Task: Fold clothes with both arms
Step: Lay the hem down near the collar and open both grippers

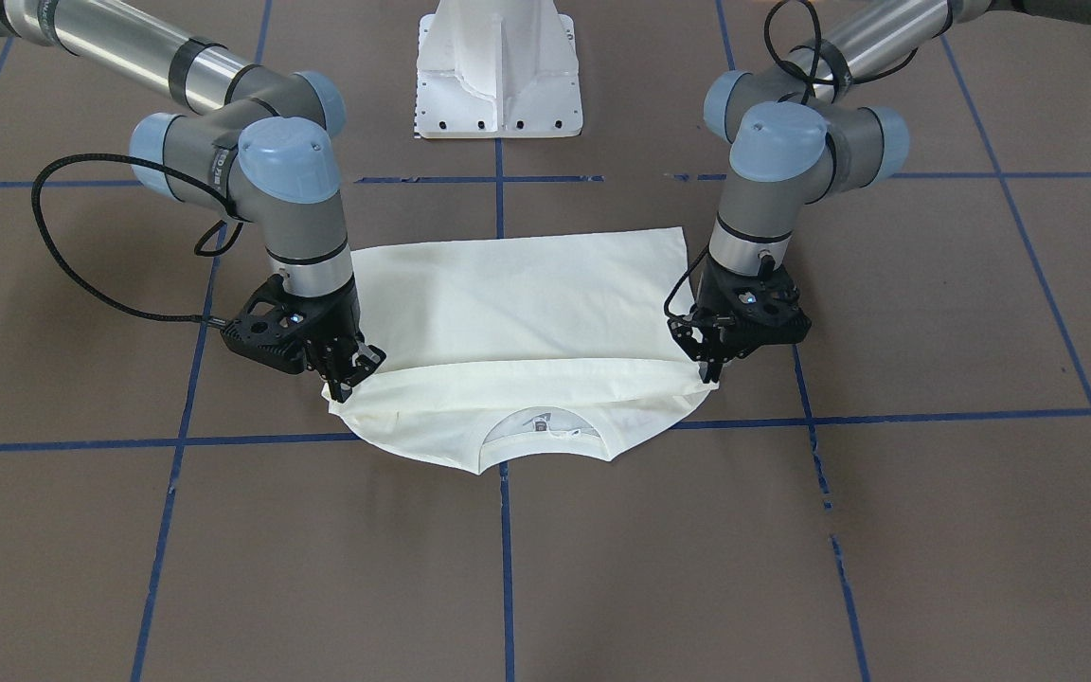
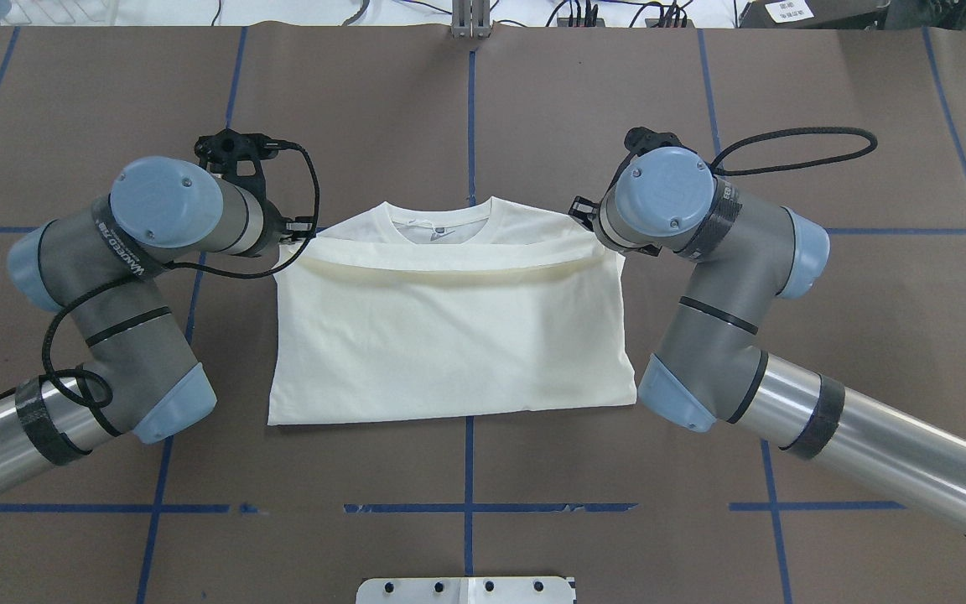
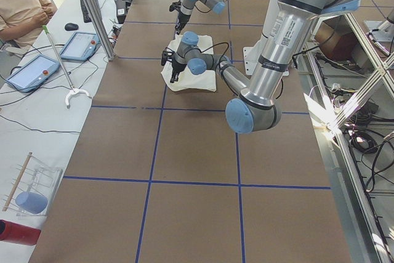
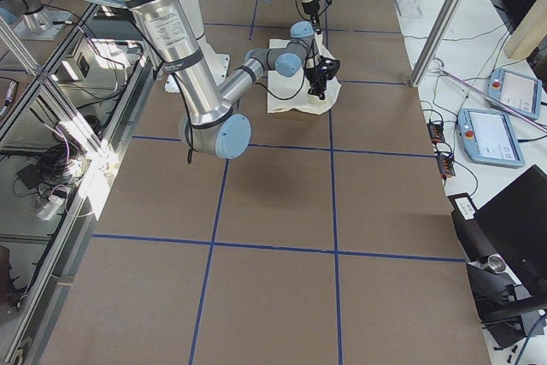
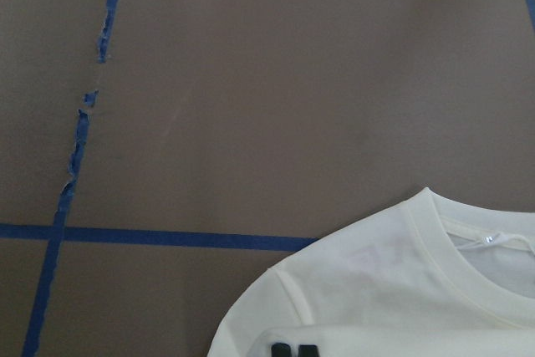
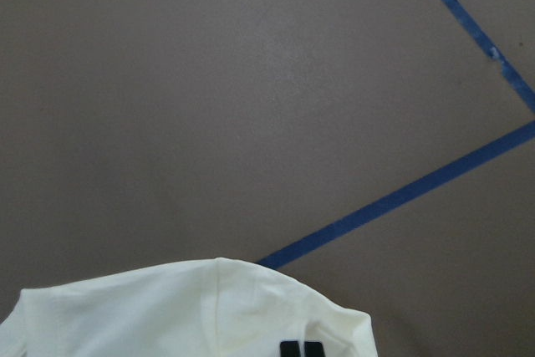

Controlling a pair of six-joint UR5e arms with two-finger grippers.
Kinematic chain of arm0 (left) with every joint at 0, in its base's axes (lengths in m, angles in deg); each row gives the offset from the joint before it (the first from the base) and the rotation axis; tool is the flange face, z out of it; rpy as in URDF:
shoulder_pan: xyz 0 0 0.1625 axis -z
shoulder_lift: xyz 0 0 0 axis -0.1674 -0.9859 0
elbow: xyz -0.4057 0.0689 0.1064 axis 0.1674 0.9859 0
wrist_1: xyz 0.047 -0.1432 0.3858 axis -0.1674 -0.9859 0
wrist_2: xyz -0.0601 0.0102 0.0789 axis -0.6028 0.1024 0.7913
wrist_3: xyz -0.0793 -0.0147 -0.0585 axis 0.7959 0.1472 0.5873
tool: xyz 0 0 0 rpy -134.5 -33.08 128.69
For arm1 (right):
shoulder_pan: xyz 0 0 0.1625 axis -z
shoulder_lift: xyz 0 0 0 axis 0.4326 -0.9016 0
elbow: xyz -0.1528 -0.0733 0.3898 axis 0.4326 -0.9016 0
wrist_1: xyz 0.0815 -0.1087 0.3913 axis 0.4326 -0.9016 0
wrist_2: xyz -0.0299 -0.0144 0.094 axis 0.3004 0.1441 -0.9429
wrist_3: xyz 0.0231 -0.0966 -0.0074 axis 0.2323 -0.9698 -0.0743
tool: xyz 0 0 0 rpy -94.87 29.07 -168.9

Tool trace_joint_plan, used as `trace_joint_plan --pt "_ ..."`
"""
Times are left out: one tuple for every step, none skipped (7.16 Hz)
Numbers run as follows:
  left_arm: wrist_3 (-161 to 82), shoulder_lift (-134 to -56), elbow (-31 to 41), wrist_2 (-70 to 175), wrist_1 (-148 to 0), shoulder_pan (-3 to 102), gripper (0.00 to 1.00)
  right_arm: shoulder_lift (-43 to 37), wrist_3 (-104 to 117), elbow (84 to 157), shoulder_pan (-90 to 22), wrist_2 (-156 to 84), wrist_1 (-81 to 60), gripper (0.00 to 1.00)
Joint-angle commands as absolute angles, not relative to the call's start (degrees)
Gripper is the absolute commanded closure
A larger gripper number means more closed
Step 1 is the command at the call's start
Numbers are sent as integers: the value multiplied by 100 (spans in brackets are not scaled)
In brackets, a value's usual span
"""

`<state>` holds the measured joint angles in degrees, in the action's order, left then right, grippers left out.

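Grip is closed at both ends of the carried edge. The left gripper (image 1: pixel 711 367) has its fingers pressed together on one corner of the cream-white T-shirt (image 2: pixel 449 335). The right gripper (image 1: pixel 348 374) pinches the opposite corner the same way. Both wrist views show dark fingertips close together at the cloth.

The held edge spans between them just above the layer below and dips slightly at mid-span. The shirt lies at the table's centre, doubled over into a near rectangle. Its collar (image 1: pixel 539 431) and shoulder line project past the held edge on the operators' side.

Risks, as judged:
- Each pinch takes only a small bite of corner, so a sharp pull could draw the cloth out.
- Unequal travel of the two arms would skew the edge and leave a crooked fold.
- The slack middle could drag and crease the lower layer.
- Fingertips this low could catch both layers at once.

The fabric is a soft, matte, limp knit with a ribbed neckband, and no print shows on the exposed faces except on a small label inside the collar. The table (image 1: pixel 934 313) is a flat, dull brown sheet marked with blue tape (image 1: pixel 505 549), which is frayed in places.
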<state>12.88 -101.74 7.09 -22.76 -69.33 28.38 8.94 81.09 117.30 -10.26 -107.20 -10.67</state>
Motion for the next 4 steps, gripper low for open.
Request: trace_joint_plan --pt "1287 -10178 610 -2284 -7035 2842 100 876 8090 11649 -1031 -10719 -962 100" --pt "1269 -10161 619 -2284 -7052 2833 1 841 7986 11657 -1031 -10710 -971 47" --pt "930 -10161 697 -2310 -7026 2842 0 832 7524 11736 -1066 -10692 -997 0" --pt "648 -10030 1003 -2337 -7043 2851 0 771 7136 11945 -1154 -10805 -1014 0"
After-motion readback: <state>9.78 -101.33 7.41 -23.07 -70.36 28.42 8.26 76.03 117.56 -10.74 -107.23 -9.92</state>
